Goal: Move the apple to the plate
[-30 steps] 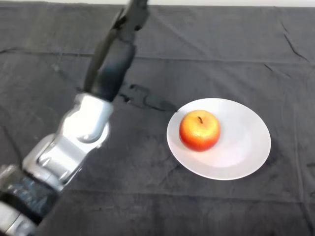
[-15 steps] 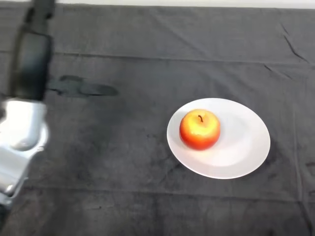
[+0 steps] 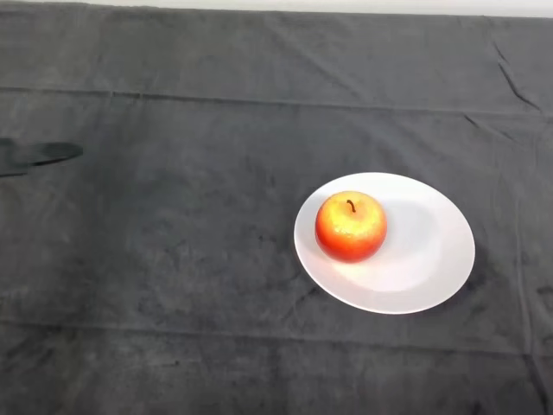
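A red and yellow apple stands upright, stem up, on the left part of a white round plate. The plate lies on the dark cloth to the right of the middle of the head view. No part of the robot shows in the view.
The dark cloth covers the whole table, with a few creases and folds. A thin dark shadow lies at the far left edge. A pale strip runs along the table's far edge at the top.
The left arm swung away to the left and has left the view; only a shadow at the left edge is there now. Apple and plate have not moved.
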